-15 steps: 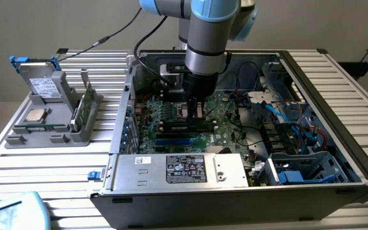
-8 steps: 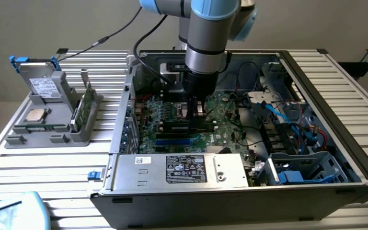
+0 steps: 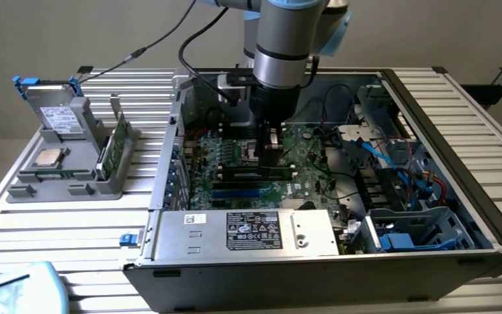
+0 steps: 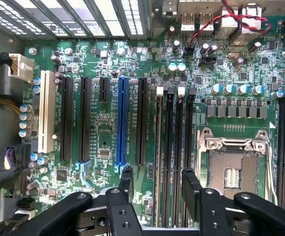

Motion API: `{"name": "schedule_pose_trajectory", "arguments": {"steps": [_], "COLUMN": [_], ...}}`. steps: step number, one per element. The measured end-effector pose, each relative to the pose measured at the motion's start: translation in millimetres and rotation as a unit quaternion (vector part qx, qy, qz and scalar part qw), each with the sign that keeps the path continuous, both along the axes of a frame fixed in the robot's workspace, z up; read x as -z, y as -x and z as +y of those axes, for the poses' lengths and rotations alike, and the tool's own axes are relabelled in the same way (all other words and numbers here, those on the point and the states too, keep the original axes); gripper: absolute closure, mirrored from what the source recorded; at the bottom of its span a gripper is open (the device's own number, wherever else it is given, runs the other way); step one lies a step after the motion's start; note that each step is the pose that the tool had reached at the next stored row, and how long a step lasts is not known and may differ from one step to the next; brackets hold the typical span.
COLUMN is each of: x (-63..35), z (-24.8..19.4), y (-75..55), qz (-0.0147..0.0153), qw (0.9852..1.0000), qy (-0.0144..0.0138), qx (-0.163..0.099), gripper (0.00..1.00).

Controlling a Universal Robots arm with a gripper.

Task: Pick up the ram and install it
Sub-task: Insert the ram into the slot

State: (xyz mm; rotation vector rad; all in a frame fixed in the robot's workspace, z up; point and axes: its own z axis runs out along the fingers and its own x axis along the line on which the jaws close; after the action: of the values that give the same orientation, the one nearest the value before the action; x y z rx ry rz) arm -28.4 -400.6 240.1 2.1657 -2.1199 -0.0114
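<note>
End effector hangs wide open, empty, black fingers straddling the long narrow green ram stick seated among black motherboard slots. Blue expansion slot and silver processor socket flank it.

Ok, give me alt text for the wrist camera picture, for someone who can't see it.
An open black two-fingered gripper hovers over a green motherboard, its fingers straddling long black memory slots; one slot seems to hold a thin ram stick edge-on. Nearby are an empty silver processor socket and a blue expansion slot.
</note>
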Motion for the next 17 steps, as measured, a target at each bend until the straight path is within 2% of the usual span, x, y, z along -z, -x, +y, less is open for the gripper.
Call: {"name": "schedule_pose_trajectory", "arguments": {"steps": [3,4,5,7,8,10,11,13,17], "x": [-1.2,-1.2,-1.2,-1.2,-1.3,-1.3,-1.3,-1.3,-1.3], "z": [0.0,0.0,0.0,0.0,0.0,0.0,0.0,0.0,0.0], "y": [0.0,0.0,0.0,0.0,0.0,0.0,0.0,0.0,0.0], "qz": [0.0,0.0,0.0,0.0,0.0,0.0,0.0,0.0,0.0], "qw": [1.0,1.0,1.0,1.0,1.0,1.0,1.0,1.0,1.0], "qy": [0.0,-0.0001,0.0,0.0,0.0,0.0,0.0,0.0,0.0], "qx": [0.0,0.0,0.0,0.0,0.0,0.0,0.0,0.0,0.0], "gripper": [0.49,0.56,0.56,0.69,0.69,0.8,0.8,0.9,0.9]}}
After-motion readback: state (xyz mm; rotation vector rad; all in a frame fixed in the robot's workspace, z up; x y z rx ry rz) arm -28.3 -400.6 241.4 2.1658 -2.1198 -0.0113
